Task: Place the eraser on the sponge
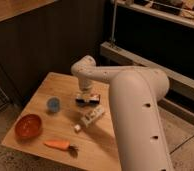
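Observation:
My gripper (85,94) hangs straight down over the middle of the wooden table (45,90), at the end of the white arm (135,100) that comes in from the lower right. At its lower end shows a thin dark slab, with a small white piece with a reddish mark at the slab's upper edge. Whether these are parts of the gripper or separate things, resting or held there, cannot be made out.
A long cream block (92,116) lies just in front of the gripper, with a tiny white cube (77,128) beside it. A blue cup (53,104) stands to the left, an orange bowl (28,125) at the front left, and a carrot (57,145) near the front edge.

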`<state>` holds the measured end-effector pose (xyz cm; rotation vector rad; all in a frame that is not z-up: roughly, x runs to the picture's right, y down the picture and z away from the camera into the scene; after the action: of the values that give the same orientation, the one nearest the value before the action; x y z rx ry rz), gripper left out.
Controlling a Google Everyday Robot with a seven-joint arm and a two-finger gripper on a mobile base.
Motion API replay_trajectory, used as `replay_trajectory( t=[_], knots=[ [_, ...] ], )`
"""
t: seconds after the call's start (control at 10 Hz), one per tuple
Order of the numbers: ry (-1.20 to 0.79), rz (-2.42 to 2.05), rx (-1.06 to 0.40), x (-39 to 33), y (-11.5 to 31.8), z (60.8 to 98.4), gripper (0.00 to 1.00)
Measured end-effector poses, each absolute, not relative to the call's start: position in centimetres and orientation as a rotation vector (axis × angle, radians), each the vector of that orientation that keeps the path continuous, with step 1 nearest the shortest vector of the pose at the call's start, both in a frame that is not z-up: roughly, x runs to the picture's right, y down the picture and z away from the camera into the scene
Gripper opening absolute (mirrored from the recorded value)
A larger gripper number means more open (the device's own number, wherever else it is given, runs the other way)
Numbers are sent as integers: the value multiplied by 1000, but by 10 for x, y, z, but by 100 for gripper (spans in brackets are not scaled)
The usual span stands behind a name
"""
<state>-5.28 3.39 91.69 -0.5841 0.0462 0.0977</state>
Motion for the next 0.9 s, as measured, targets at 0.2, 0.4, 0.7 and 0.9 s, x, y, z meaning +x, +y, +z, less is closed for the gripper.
replay_trajectory(
  t=[0.2, 0.4, 0.7, 0.9],
  knots=[
    [57, 97, -590, -52, 33, 926, 10],
    [61, 106, -599, -53, 31, 930, 31],
    [60, 114, -604, -55, 28, 932, 63],
    [54, 116, -603, -57, 25, 932, 79]
  ],
)
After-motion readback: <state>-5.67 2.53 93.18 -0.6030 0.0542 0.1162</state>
